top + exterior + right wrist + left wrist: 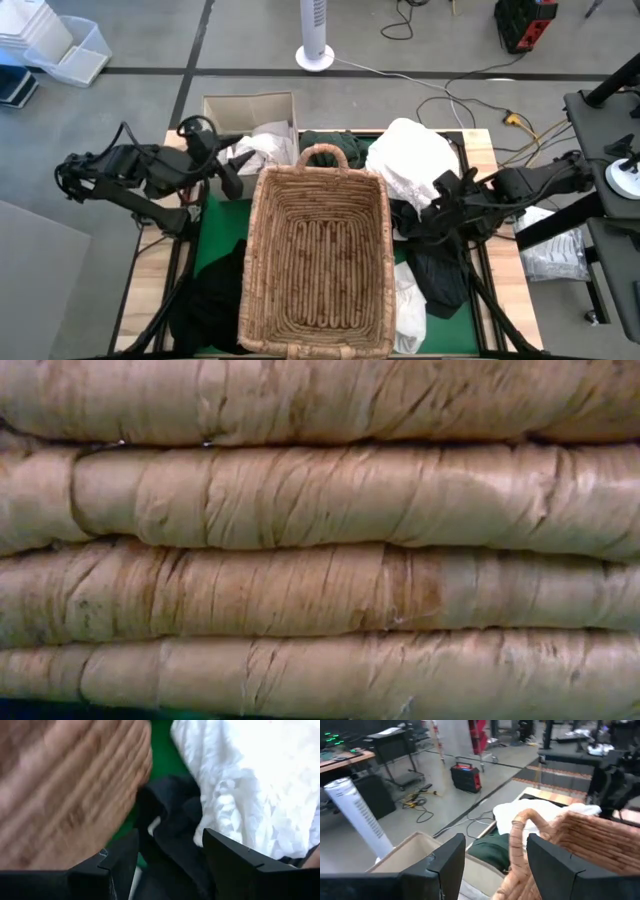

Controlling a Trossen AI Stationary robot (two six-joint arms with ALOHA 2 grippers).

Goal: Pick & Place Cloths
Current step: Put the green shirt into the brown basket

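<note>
Right gripper [167, 862]: fingers [112, 862] spread open, empty, poised just above a black cloth [172, 845]. White cloth [250, 780] just beyond and to one side of those fingers; wicker basket [315, 260] wall on the other side, green mat [167, 762] showing between. Left gripper [495, 865]: fingers parted, holding nothing, high above the open grey box. Dark green cloth [492, 851] lies just past them on the tabletop, more white cloth beyond. Basket holds no cloths.
</note>
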